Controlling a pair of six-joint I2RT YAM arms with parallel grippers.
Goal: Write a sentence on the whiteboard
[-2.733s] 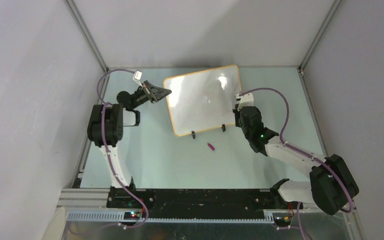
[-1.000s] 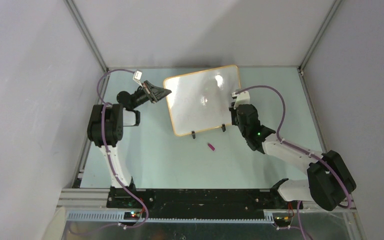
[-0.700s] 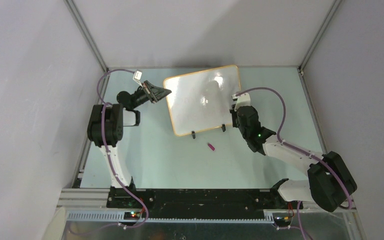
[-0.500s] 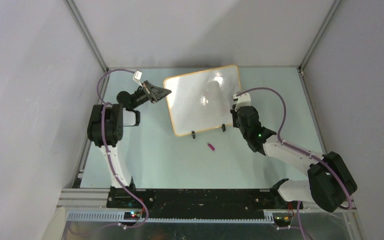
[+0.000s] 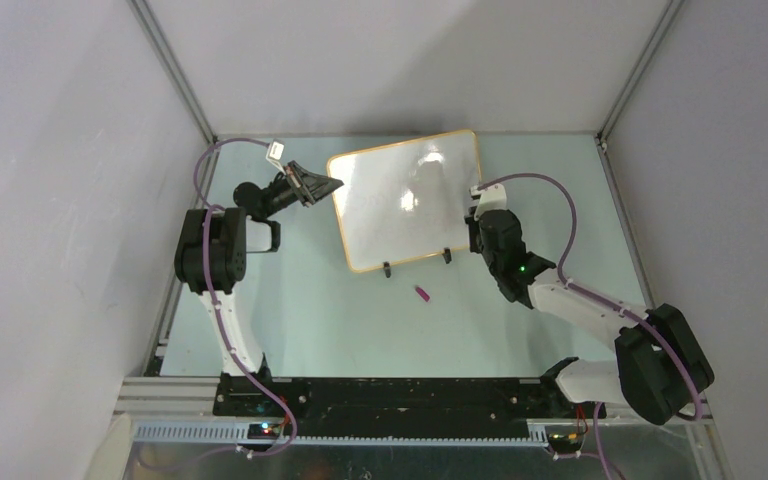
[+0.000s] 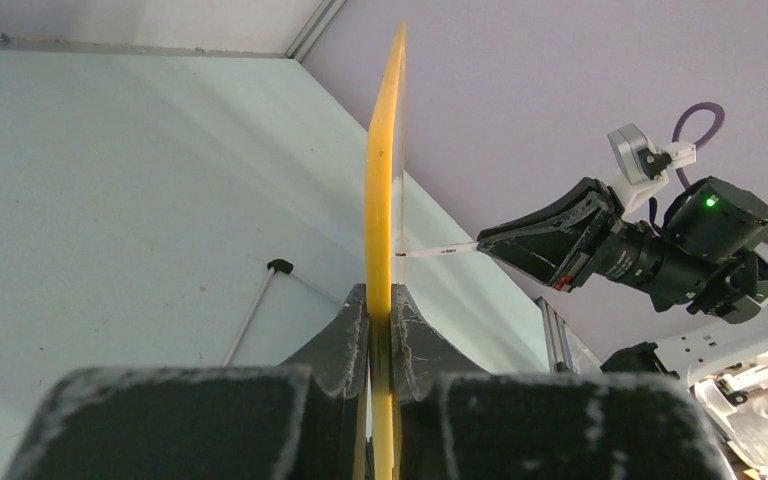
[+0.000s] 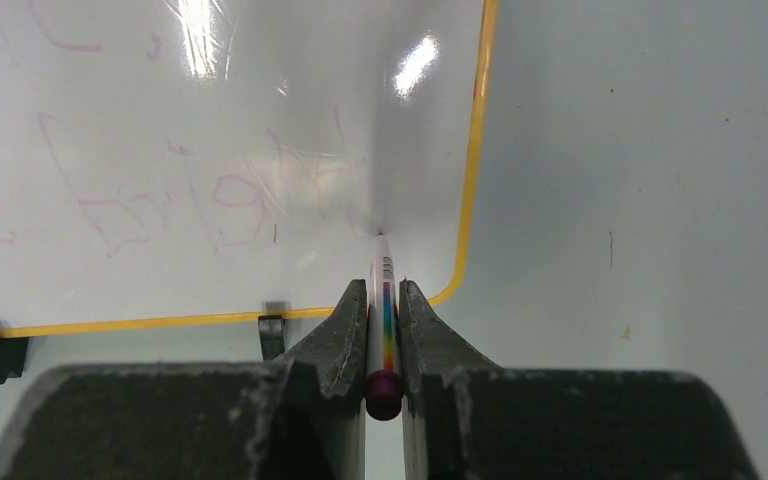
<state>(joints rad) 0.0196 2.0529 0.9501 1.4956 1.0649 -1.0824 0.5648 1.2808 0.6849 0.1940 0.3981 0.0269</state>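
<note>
Over last second: slid right gripper [image 5: 474, 228], with marker [image 7: 384, 300], back rightward and toward near edge, out of farther-left reach along right side of whiteboard [image 5: 400, 215]. Now roughly back at spot of earliest picture. Carried along: green light [image 5: 522, 267] on right forearm, drifted slightly right. Dropped a little lower: cable loop [image 5: 530, 178] above right wrist. Against earliest picture: added bright glint [image 5: 407, 201] mid-board, since then unmoved.

My claw [image 7: 384, 296] pinches a white marker [image 7: 385, 340] with a rainbow stripe and a purple end, its tip at the whiteboard [image 7: 210, 110] near the board's lower right corner. Faint pink writing [image 7: 150, 205] crosses the glossy surface. Two black clip feet [image 7: 273, 330] sit under its yellow bottom edge on the tabletop [image 7: 640, 200].
</note>
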